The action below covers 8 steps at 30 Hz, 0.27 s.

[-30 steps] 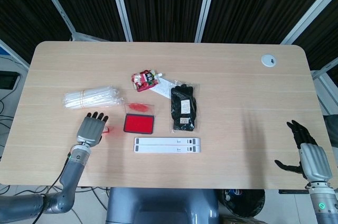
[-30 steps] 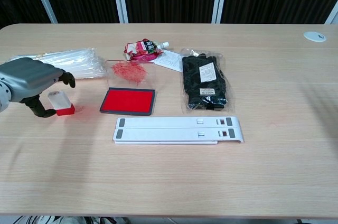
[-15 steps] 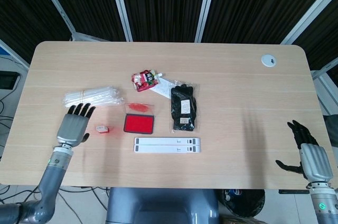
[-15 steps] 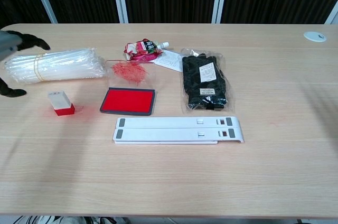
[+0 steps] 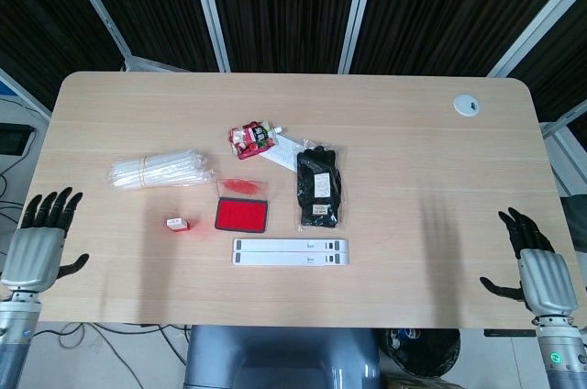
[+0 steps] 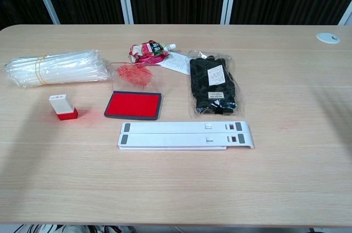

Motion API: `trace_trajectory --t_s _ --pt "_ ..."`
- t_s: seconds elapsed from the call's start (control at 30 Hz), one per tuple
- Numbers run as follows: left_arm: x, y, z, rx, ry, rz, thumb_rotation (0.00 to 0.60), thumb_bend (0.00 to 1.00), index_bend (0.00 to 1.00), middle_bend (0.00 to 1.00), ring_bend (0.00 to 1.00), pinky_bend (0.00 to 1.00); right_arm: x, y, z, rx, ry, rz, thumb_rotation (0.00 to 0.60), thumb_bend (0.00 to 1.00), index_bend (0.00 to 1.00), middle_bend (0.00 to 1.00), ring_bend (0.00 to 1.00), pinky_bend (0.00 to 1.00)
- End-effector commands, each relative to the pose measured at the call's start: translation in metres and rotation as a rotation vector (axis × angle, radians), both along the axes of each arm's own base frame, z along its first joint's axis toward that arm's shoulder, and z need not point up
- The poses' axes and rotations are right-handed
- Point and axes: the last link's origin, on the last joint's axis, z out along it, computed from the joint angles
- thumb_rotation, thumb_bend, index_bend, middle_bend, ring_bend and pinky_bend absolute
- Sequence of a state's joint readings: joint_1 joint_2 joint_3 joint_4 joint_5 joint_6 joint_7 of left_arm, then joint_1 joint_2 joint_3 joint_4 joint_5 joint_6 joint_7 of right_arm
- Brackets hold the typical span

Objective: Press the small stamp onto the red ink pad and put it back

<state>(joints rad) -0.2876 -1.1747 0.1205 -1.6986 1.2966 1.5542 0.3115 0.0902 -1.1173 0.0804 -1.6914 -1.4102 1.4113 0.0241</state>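
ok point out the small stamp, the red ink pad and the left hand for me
small stamp (image 6: 61, 106), chest view, on its white upper body above the red base.
red ink pad (image 6: 133, 105), chest view, on the middle of the red pad surface.
left hand (image 5: 37, 247), head view, on the back of the hand.

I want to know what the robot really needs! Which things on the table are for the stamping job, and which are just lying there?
For the job:
small stamp, standing on the table
red ink pad, open, beside it

Just lying about:
bundle of clear straws
red snack pouch
packet of black gloves
white folding stand
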Motion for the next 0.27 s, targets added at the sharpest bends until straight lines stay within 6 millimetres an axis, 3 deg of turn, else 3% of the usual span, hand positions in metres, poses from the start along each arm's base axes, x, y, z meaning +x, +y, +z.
trace_trajectory --t_s 0.03,0.27 --pt "-0.0136 -0.0103 0.01 0.028 -0.003 -0.002 0.6 0.12 0.0 0.0 0.0 0.0 0.0002 -0.0005 -0.0005 0.0 0.001 0.0 0.6 0.11 0.0 0.0 0.0 0.18" --pt "-0.0146 -0.0081 0.0109 0.042 -0.017 -0.014 0.6 0.12 0.0 0.0 0.0 0.0 -0.0001 -0.0005 -0.0005 0.0 -0.002 -0.002 0.6 0.11 0.0 0.0 0.0 0.18"
